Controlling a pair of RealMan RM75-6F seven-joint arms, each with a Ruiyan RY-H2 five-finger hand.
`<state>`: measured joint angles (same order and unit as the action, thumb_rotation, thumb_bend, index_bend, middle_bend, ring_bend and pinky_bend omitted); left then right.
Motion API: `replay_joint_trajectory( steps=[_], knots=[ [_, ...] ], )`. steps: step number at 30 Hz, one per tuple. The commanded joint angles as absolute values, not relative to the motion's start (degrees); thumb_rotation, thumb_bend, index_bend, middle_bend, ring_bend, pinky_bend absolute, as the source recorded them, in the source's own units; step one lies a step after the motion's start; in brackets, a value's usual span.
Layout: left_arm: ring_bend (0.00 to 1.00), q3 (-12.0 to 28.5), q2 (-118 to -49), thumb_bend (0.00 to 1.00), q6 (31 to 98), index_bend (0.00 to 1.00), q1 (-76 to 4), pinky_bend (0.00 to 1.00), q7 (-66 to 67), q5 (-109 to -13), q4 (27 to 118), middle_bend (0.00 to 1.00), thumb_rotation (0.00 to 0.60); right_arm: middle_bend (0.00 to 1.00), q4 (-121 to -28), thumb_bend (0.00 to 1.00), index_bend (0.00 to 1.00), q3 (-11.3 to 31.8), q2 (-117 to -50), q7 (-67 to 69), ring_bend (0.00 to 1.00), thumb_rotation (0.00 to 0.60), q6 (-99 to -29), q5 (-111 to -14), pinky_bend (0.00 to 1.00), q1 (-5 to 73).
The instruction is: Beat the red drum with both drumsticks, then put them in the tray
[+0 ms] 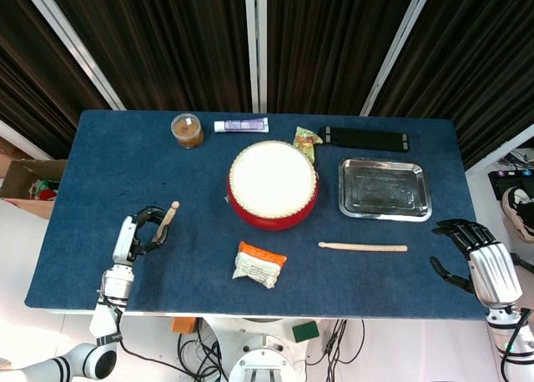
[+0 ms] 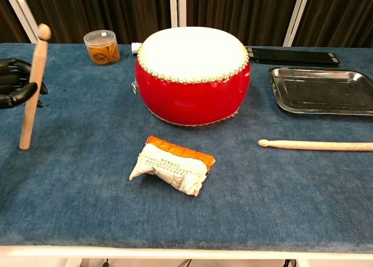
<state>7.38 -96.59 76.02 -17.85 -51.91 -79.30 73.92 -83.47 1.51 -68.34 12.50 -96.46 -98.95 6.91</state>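
Observation:
The red drum (image 1: 273,185) (image 2: 193,74) with its white skin stands at the table's middle. My left hand (image 1: 140,233) (image 2: 14,83) grips one wooden drumstick (image 1: 166,221) (image 2: 32,85) near the left edge, lifted and held nearly upright with the tip up. The second drumstick (image 1: 363,247) (image 2: 316,144) lies flat on the cloth in front of the steel tray (image 1: 385,189) (image 2: 322,90). My right hand (image 1: 480,260) hovers open off the table's right front corner, apart from that stick, and shows only in the head view.
A white and orange packet (image 1: 259,263) (image 2: 172,164) lies in front of the drum. At the back are a jar of rubber bands (image 1: 188,130) (image 2: 101,47), a tube (image 1: 241,125), a green snack bag (image 1: 306,139) and a black bar (image 1: 365,138) (image 2: 291,55).

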Motion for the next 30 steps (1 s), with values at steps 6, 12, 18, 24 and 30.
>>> replay_joint_trajectory(
  steps=[6,12,18,24,30],
  knots=[
    [0.4,10.2,-94.3,0.49,68.2,0.48,-16.3,0.45,-82.1,-78.1,74.4,0.47,0.6,0.32,-84.1,0.25,0.37,1.4,-68.2,12.0,0.25,0.6,-96.7,-98.9,0.35,6.4],
    [0.4,9.8,-93.9,0.48,67.1,0.44,-16.6,0.44,-90.1,-80.2,73.9,0.45,0.6,0.32,-84.4,0.25,0.37,1.6,-68.1,11.7,0.25,0.6,-97.0,-98.9,0.34,6.2],
    [0.41,9.8,-93.8,0.35,67.7,0.44,-16.6,0.45,-91.3,-81.0,74.2,0.46,0.6,0.32,-84.3,0.25,0.37,1.8,-68.1,12.0,0.25,0.6,-97.1,-98.8,0.34,6.2],
    [0.42,10.1,-93.7,0.2,68.3,0.46,-16.5,0.47,-87.4,-80.3,75.6,0.49,0.6,0.32,-84.1,0.25,0.37,2.0,-68.2,12.3,0.25,0.6,-97.1,-98.6,0.35,6.1],
    [0.51,10.3,-94.2,0.14,70.6,0.54,-15.8,0.58,-78.5,-79.6,77.4,0.56,0.6,0.32,-84.0,0.25,0.37,2.2,-68.2,12.4,0.25,0.6,-97.5,-98.7,0.34,6.0]
  ],
)
